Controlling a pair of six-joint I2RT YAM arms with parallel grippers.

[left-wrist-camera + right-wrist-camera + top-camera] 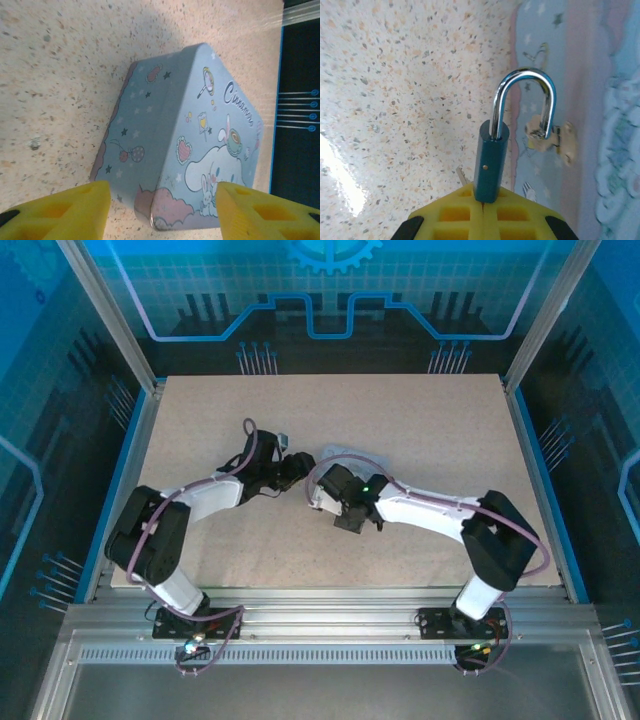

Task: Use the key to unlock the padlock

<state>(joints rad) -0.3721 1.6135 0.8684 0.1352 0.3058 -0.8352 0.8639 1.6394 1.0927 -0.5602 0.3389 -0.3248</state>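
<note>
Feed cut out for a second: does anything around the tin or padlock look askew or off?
The padlock, pinched in the right end effector, has its shackle sprung open, one leg free, its tip at the tin's hasp. The tin looks upright and undamaged.

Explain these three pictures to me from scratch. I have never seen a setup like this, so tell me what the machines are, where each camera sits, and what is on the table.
These are two robot arms bolted at the near edge of a speckled table.

The overhead view looks down from above and behind them. The other two pictures come from cameras on the wrists, so the yellow shapes at the bottom are each arm's own fingers.

The left gripper is open, its fingers just short of a pale blue cartoon tin that rests on the table.

The right gripper is shut on a dark blue padlock. Its silver shackle stands raised, its free end at the tin's latch. A thin metal piece beside the lock's body may be the key.
</note>
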